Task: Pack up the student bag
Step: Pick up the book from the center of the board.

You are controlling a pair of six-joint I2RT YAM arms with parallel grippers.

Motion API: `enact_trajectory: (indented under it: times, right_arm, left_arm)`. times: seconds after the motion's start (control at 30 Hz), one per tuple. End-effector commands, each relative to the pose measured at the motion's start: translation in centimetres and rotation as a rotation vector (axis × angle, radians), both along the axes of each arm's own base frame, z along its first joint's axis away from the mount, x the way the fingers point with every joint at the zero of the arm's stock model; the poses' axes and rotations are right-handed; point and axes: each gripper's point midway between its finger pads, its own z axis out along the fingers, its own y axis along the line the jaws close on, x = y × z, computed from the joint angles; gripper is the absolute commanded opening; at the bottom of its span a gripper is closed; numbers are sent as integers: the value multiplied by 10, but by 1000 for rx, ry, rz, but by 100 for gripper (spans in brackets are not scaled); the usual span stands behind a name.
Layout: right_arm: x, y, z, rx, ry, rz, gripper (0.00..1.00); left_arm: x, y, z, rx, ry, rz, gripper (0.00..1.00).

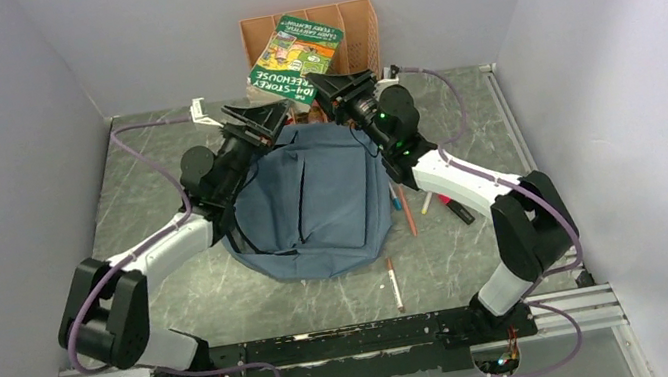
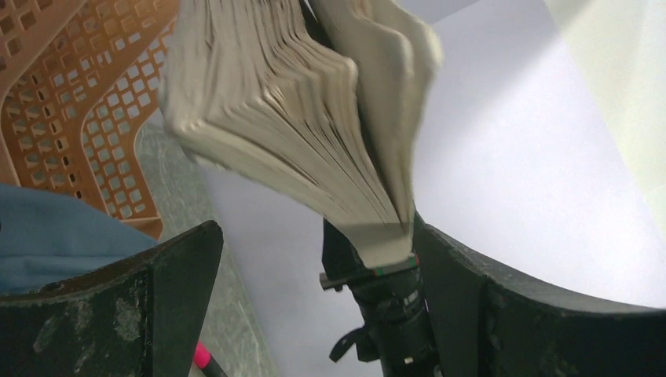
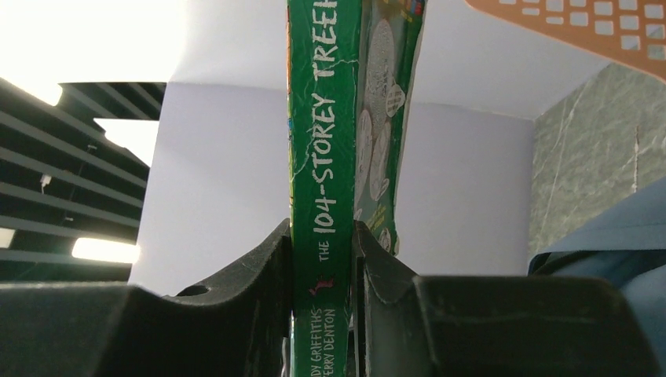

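Observation:
The dusty-blue student bag (image 1: 317, 201) lies flat mid-table, its top toward the back. My right gripper (image 1: 326, 83) is shut on the spine of a green paperback book (image 1: 294, 58) and holds it upright in the air above the bag's top edge. In the right wrist view the spine (image 3: 323, 157) sits clamped between both fingers of that gripper (image 3: 322, 251), with the bag (image 3: 612, 243) at the right. My left gripper (image 1: 263, 117) is open and empty just left of the book. Its wrist view (image 2: 318, 236) shows the book's fanned pages (image 2: 298, 118) and bag fabric (image 2: 47, 236).
An orange slotted file organizer (image 1: 309, 25) stands against the back wall behind the book; it also shows in the left wrist view (image 2: 71, 102). Several pens and markers (image 1: 406, 207) lie on the table right of the bag, and one pen (image 1: 394, 283) lies in front of it.

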Motion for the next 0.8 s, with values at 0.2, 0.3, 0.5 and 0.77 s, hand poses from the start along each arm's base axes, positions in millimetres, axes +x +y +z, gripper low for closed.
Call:
enact_trajectory:
  times: [0.2, 0.3, 0.5, 0.77]
  right_arm:
    - [-29, -9, 58, 74, -135, 31, 0]
    - [-29, -7, 55, 63, -132, 40, 0]
    - [-25, -8, 42, -5, -128, 8, 0]
    - [-30, 2, 30, -132, -181, 51, 0]
  left_arm:
    - [15, -4, 60, -182, -158, 30, 97]
    - [18, -9, 67, -194, -172, 19, 97]
    - [17, -13, 71, -197, -184, -3, 74]
    - [15, -14, 57, -71, -165, 23, 16]
